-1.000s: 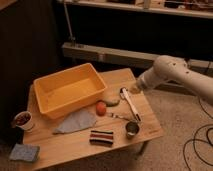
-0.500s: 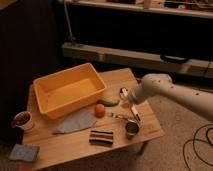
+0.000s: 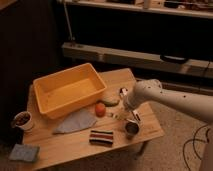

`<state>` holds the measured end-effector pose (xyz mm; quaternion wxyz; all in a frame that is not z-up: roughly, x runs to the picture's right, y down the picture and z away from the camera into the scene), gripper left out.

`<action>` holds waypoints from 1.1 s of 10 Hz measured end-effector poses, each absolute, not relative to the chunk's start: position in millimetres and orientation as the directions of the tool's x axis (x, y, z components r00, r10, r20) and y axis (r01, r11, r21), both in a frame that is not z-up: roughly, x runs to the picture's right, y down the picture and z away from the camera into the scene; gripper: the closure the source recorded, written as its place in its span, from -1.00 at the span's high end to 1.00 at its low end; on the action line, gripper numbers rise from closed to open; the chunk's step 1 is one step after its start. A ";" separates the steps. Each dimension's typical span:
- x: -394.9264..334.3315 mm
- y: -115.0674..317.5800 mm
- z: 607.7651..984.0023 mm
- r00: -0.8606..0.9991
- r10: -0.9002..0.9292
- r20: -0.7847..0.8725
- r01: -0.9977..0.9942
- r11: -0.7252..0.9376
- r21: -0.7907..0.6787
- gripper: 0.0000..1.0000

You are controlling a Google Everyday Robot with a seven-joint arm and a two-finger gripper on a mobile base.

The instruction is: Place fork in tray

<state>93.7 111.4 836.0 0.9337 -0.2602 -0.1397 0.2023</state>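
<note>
Fork [image 3: 116, 116]: only a thin pale glint on the wooden table [image 3: 65, 145], between the orange ball [image 3: 100, 109] and the gripper [image 3: 131, 117]; outside the tray, shape too blurred to confirm tines or handle.

Near edge, left: blue cloth [image 3: 24, 152], partly off the table corner. Striped block [image 3: 101, 137] near front centre, dark and light bands, kind unclear. Metal cup [image 3: 131, 128] just below the gripper, contact impossible to judge. White cup [image 3: 22, 120] at the left edge, dark contents, not identifiable. Grey cloth [image 3: 75, 121] flat, in front of the tray.

Gripper low over the table, right of the fork, mostly lost against the white wrist and the glare; open or closed: cannot tell. Nothing visibly held. White arm [image 3: 170, 100] entering from the right, cut off by the frame edge.

Green-grey lump [image 3: 110, 101] just behind the orange ball, kind unclear. Long white tool with a dark end by the wrist, half hidden.

Yellow-orange tray [image 3: 45, 85] at rear left, upright, inside looking bare. Dark shelving [image 3: 150, 55] beyond, detail lost in shadow.
</note>
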 end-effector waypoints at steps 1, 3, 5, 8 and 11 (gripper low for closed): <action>92.4 110.7 835.8 0.883 0.443 0.155 -0.300 0.786 -0.540 0.60; 81.0 121.5 843.3 0.902 0.410 0.139 -0.273 0.789 -0.551 0.60; 68.4 143.0 861.3 0.917 0.379 0.125 -0.247 0.786 -0.566 0.60; 50.1 177.8 897.9 0.935 0.340 0.100 -0.219 0.777 -0.590 0.60; 52.4 180.8 897.1 0.940 0.329 0.091 -0.213 0.772 -0.598 0.60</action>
